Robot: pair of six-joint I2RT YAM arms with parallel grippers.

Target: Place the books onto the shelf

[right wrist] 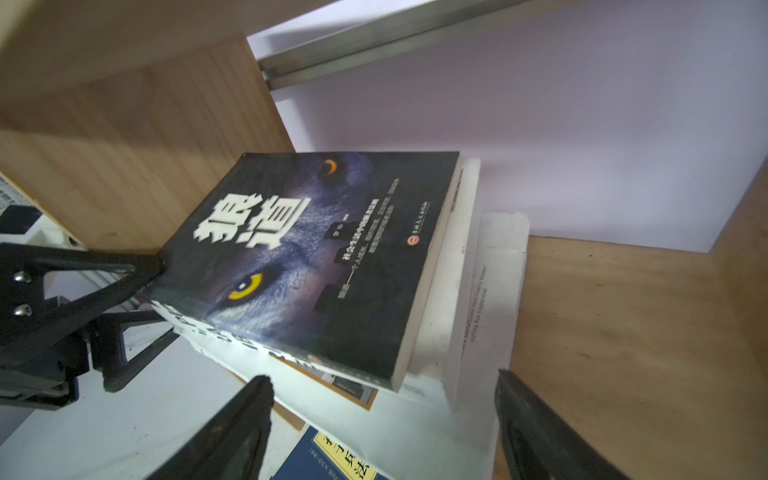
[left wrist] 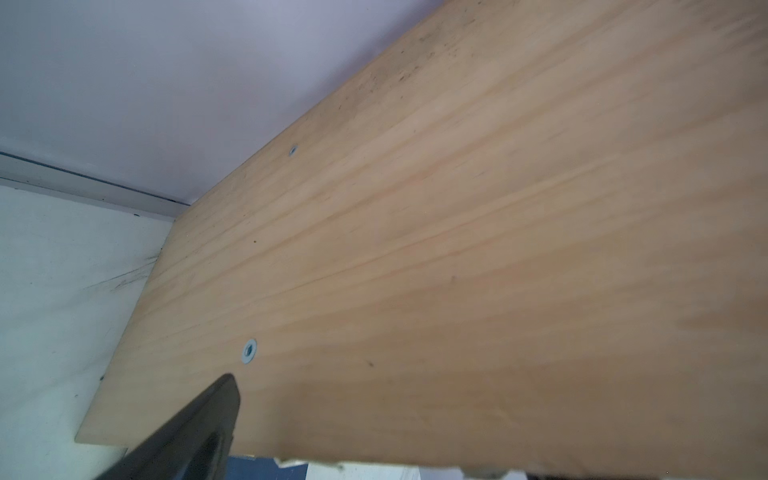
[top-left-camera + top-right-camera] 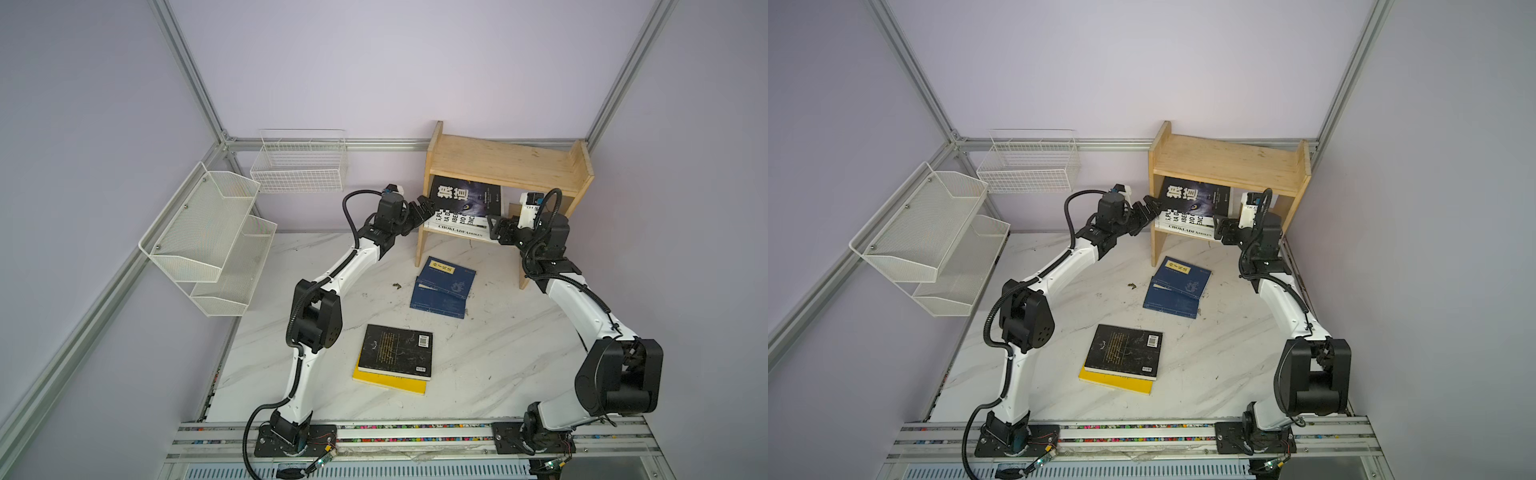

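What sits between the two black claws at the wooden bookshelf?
A flat stack of three paperbacks, a black wolf-eye one atop two white, on the light wooden shelf's lower tier; both top views show it.

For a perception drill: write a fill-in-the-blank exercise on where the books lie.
The wolf book lies on the ____ tier of the shelf.
Beneath it lie ____ white books.
The table bears ____ books in all: two navy books, a black book and a yellow book.
The right gripper has its jaws ____.
Missing: lower; two; four; open.
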